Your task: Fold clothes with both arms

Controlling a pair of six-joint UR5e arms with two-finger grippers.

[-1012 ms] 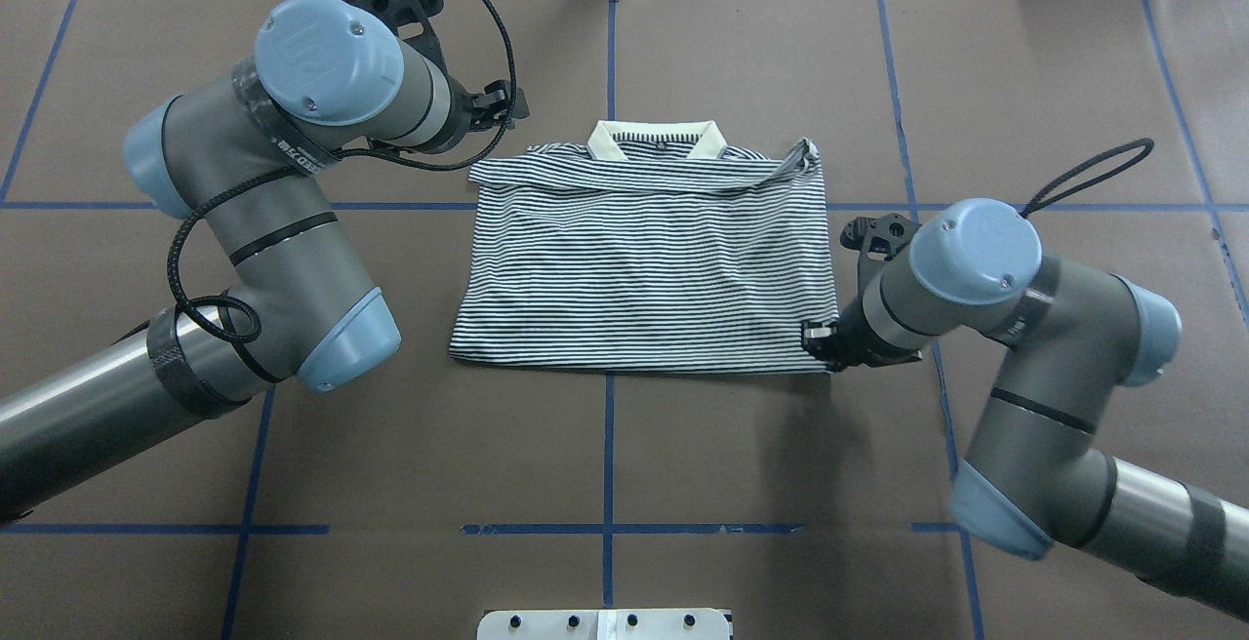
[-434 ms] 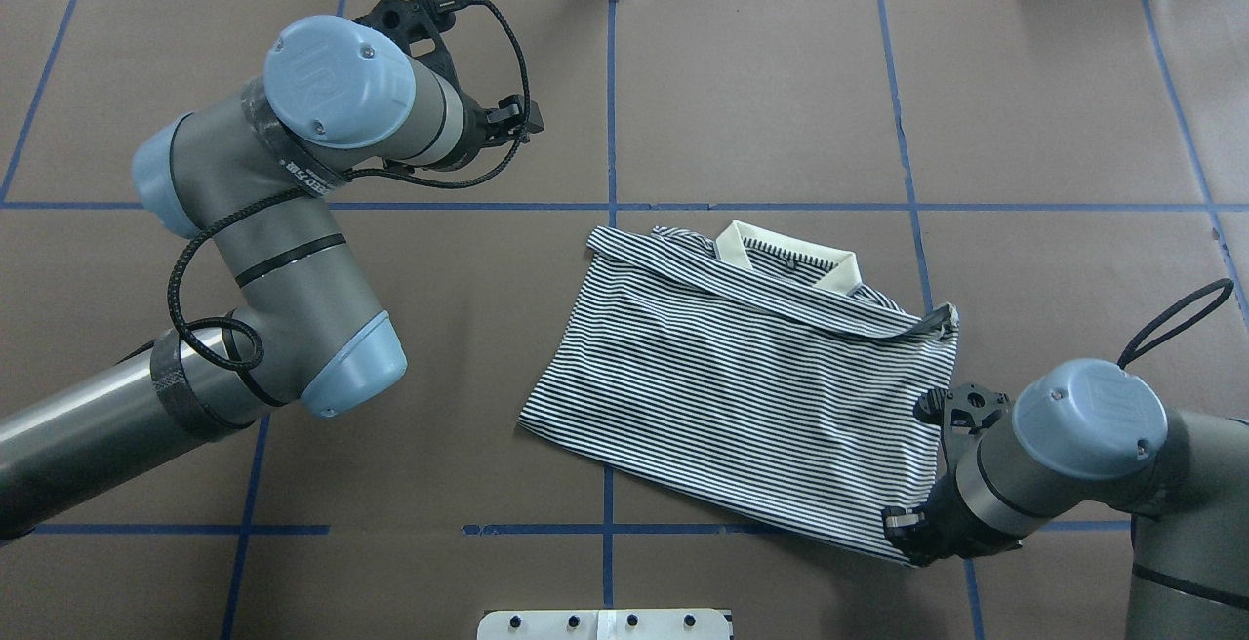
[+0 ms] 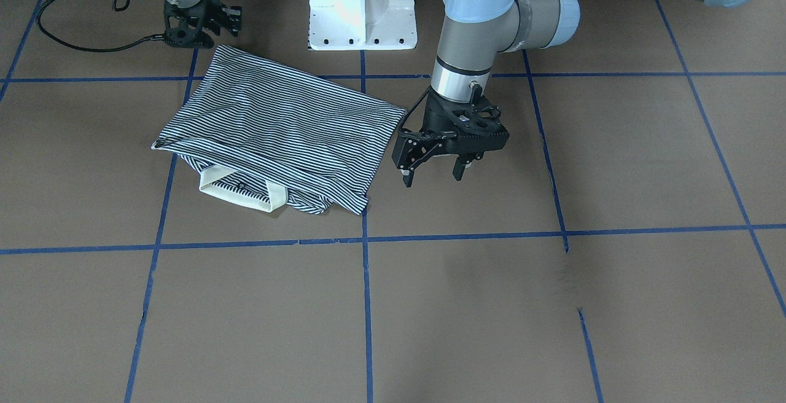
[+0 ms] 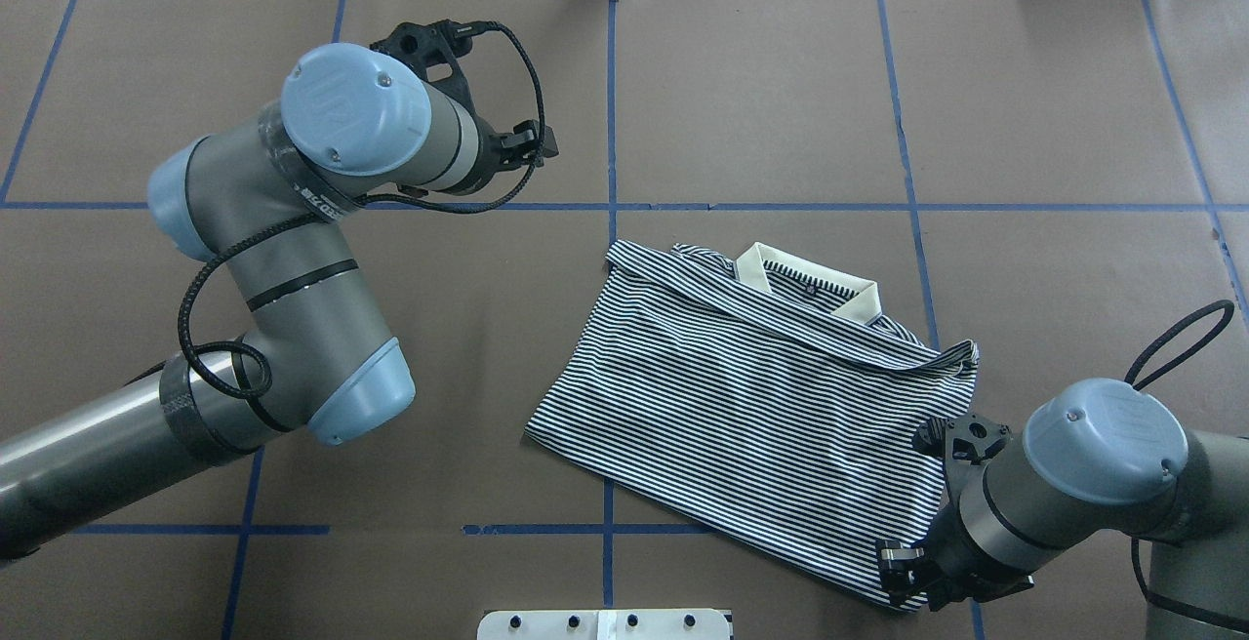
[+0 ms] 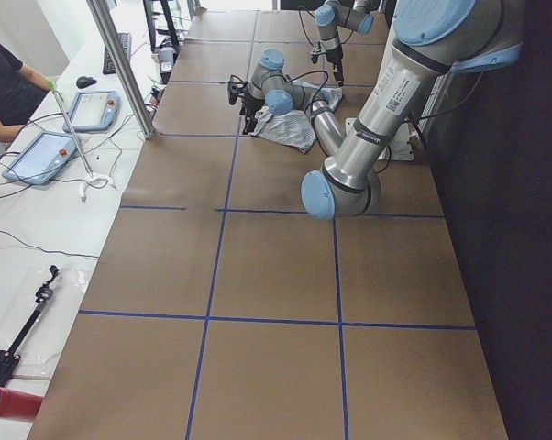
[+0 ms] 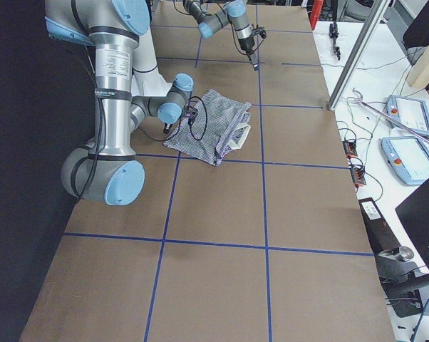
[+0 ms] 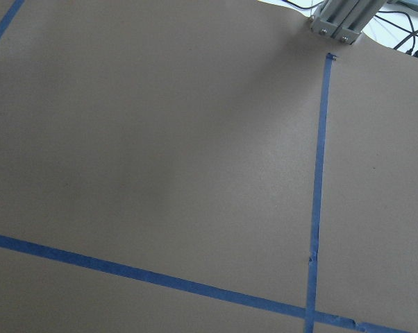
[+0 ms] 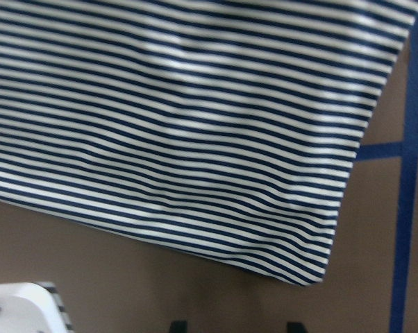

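The striped polo shirt (image 4: pixel 742 396) lies on the brown table (image 4: pixel 781 84), on the robot's right half and close to the near edge by the white pedestal base (image 3: pixel 362 3). It is already a compact rectangle. No sleeves stick out, the striped back faces up, and the cream collar (image 4: pixel 810 279) peeks from under the far edge. The far right corner is slightly bunched. The whole bundle sits askew to the blue tape lines (image 4: pixel 610 84).

The right gripper (image 4: pixel 903 577) is low at the shirt's near right corner. In its wrist view you see the fingertips (image 8: pixel 176 326) spread apart over bare table, with the hem just beyond them, so it appears to pinch nothing. The left gripper (image 3: pixel 431 172) hangs just beside the shirt's left edge, apart from the cloth. Its jaws are spread and empty, and its wrist camera shows only table and tape.

Judged from this, most of the folding looks done. What may remain is squaring the bundle to the grid, smoothing the bunched corner, and perhaps one last fold in half. For that, you would need both grippers on the cloth.
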